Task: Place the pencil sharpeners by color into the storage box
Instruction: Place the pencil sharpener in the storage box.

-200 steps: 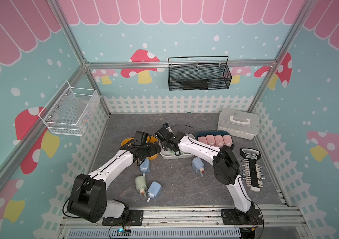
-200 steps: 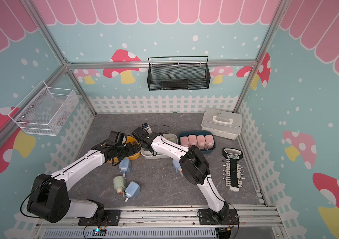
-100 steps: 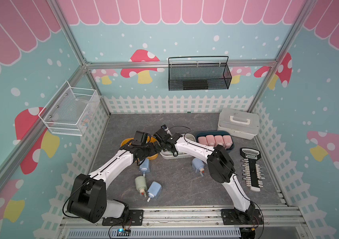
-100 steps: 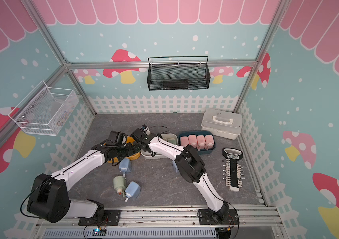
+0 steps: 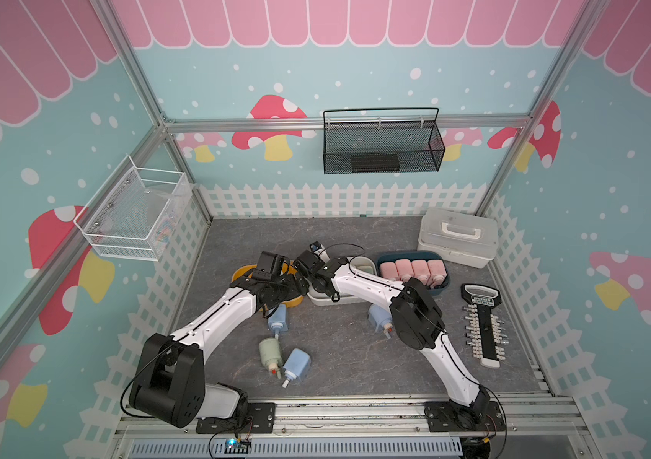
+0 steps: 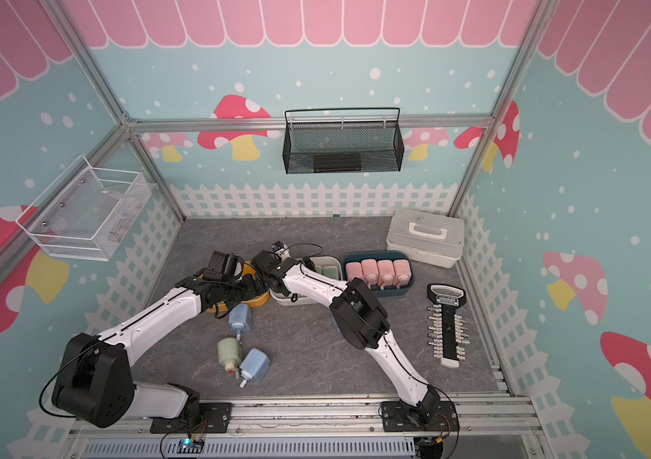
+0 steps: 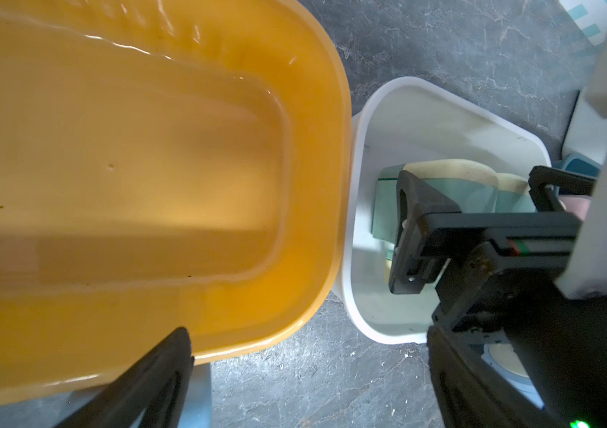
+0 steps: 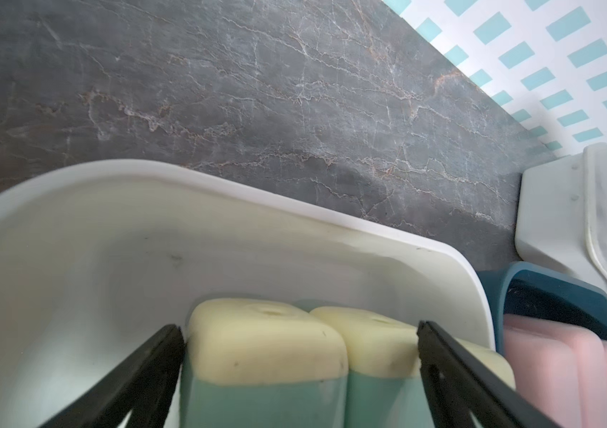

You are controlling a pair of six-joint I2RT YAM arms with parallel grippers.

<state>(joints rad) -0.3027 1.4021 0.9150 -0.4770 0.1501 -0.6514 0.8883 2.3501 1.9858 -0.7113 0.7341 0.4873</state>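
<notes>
- The right claw (image 8: pixel 298 328) hangs low in the white tray (image 8: pixel 220 207), fingers spread wide and gripping nothing. Two green sharpeners (image 8: pixel 264 344) stand side by side between them.
- Whether either finger touches the pair cannot be told; one sits just beside the outer block.
- This looks like a reach to grasp or adjust a green one. Done well, the claw would settle around it and close on it, so neither block tips or drags.
- The left claw (image 5: pixel 290 287), also wide open and empty, hovers over the bare yellow tray (image 7: pixel 339 148).
- Four pink sharpeners (image 5: pixel 413 270) fill the blue tray (image 5: pixel 441 292). Three blue sharpeners (image 5: pixel 278 317) and one green sharpener (image 5: pixel 269 351) lie loose on the table (image 5: pixel 335 357).
</notes>
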